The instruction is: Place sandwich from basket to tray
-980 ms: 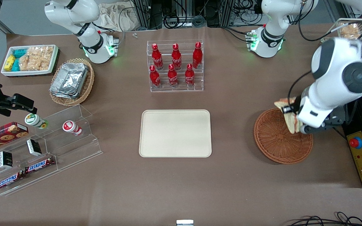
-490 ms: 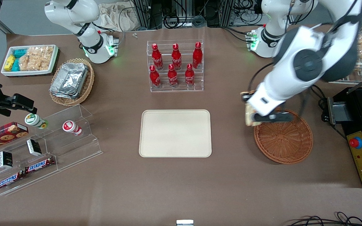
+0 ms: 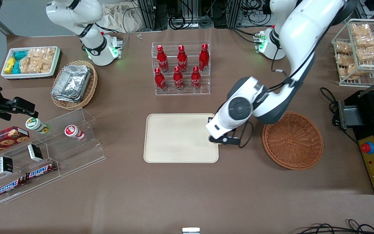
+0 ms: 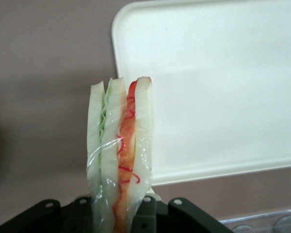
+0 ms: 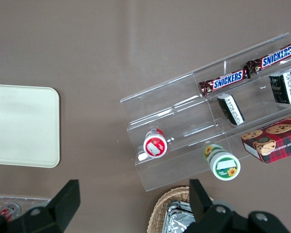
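My left gripper [image 3: 221, 138] hangs over the cream tray's [image 3: 177, 136] short edge, the one beside the round orange-brown basket [image 3: 292, 141]. In the left wrist view the gripper [image 4: 117, 213] is shut on the sandwich [image 4: 119, 150], a plastic-wrapped wedge of pale bread with green and red-orange layers, held on edge. The sandwich sits partly over the tray, partly above bare table. The arm hides the sandwich in the front view. The basket holds nothing.
A clear rack of red bottles [image 3: 182, 68] stands farther from the front camera than the tray. An acrylic snack stand [image 3: 44, 152], a foil-container basket [image 3: 73, 84] and a white bin [image 3: 31, 61] lie toward the parked arm's end. A wire rack [image 3: 362, 48] and control box [image 3: 373, 162] lie toward the working arm's end.
The left gripper has carried the sandwich down and sideways across the table to the tray's edge. The basket is now uncovered and holds nothing.
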Available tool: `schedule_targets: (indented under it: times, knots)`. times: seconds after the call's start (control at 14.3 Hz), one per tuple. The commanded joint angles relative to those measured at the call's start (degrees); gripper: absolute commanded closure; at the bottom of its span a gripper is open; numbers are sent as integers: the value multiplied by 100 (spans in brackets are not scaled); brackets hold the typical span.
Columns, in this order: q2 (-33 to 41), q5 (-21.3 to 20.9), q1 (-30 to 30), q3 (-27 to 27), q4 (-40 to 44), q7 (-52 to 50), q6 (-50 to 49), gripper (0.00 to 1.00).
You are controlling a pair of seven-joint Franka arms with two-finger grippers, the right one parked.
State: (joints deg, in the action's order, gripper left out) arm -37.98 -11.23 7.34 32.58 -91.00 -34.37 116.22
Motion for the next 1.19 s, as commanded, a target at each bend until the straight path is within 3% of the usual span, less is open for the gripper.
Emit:
schedule_targets:
  times: [0.0,0.28,0.35,0.42,0.49,0.56,0.63,1.12]
  knots:
    - [-384,-213,152,21,276,-149,49,100]
    - [-684,-387,338,-58,311,-149,375,100]
    - [-693,-450,347,-58,311,-184,384,95]
    - [-754,-468,364,-58,320,-306,393,63]
    - [-798,-485,373,-67,372,-333,393,24]
    - [-816,-590,373,-67,390,-333,393,9]
    - [-816,-730,382,-67,390,-368,384,1]
    - [-255,-696,329,-58,529,-430,-150,1]
